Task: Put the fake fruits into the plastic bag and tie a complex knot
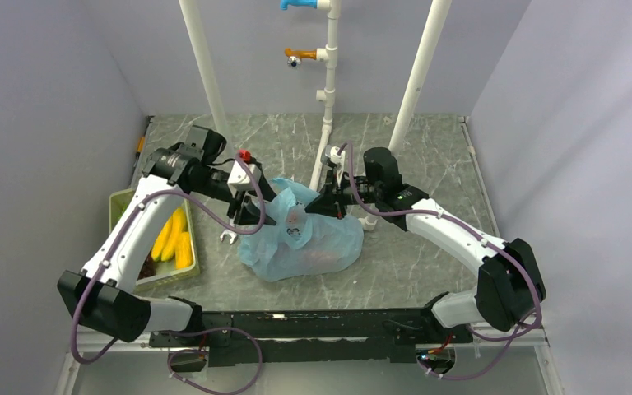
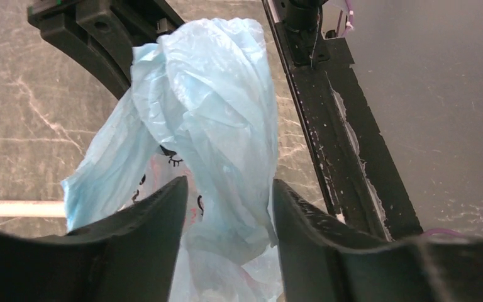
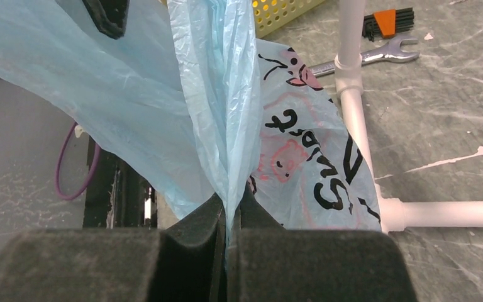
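Right wrist view: right gripper (image 3: 226, 221) is pinched tight on a pleated strip of the plastic bag (image 3: 221, 94), film drawn taut above the pads. Left wrist view: left gripper (image 2: 227, 186) stands wide, a gathered rope of bag film passing between its fingers, apparently unclamped. Top external view: bag sits mid-table between both arms, belly slumped on the marbled table (image 1: 428, 255), reddish-orange shapes faint through the film (fruit, presumably). Yellow bananas (image 1: 173, 237) lie in the green basket (image 1: 120, 202) at left. Judgement: film is thin, limp, slippery once bunched, light in itself but weighted below, and likely to tear under a sharp tug. Best hold is the gathered neck above the load, several layers together, not a single sheet.
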You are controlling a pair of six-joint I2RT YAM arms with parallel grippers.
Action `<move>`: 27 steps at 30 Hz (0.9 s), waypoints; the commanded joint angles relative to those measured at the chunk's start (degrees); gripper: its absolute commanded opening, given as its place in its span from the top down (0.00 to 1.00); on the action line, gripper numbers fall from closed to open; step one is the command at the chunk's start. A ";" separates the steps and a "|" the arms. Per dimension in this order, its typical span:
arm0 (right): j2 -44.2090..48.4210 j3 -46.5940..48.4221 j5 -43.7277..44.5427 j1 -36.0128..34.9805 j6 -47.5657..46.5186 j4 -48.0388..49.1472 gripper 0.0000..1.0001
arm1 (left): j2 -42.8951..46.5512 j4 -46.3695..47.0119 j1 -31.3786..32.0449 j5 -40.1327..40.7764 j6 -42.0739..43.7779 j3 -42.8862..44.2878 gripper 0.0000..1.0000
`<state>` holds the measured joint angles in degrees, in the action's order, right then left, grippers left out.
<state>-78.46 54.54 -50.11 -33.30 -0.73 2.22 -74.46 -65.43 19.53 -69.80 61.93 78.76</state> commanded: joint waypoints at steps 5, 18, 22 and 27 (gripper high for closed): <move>-0.04 1.53 -1.73 0.09 -1.27 0.79 1.00 | -5.21 -14.50 0.21 -5.77 10.77 6.57 0.79; 0.56 2.87 -5.12 0.19 -6.32 -9.14 0.45 | 2.28 17.20 8.32 17.79 -19.67 -6.72 1.00; 0.82 3.07 -6.02 0.18 -7.97 -10.46 0.32 | 3.22 21.08 10.18 24.41 -22.55 -8.53 1.00; -0.24 3.86 -7.29 0.05 -4.43 -7.39 0.08 | 2.92 23.27 12.45 31.14 -24.09 -8.22 1.00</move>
<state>-78.54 55.46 -54.70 -33.30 -6.70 -7.94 -72.69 -46.96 30.63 -45.84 41.15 70.08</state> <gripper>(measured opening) 0.845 0.009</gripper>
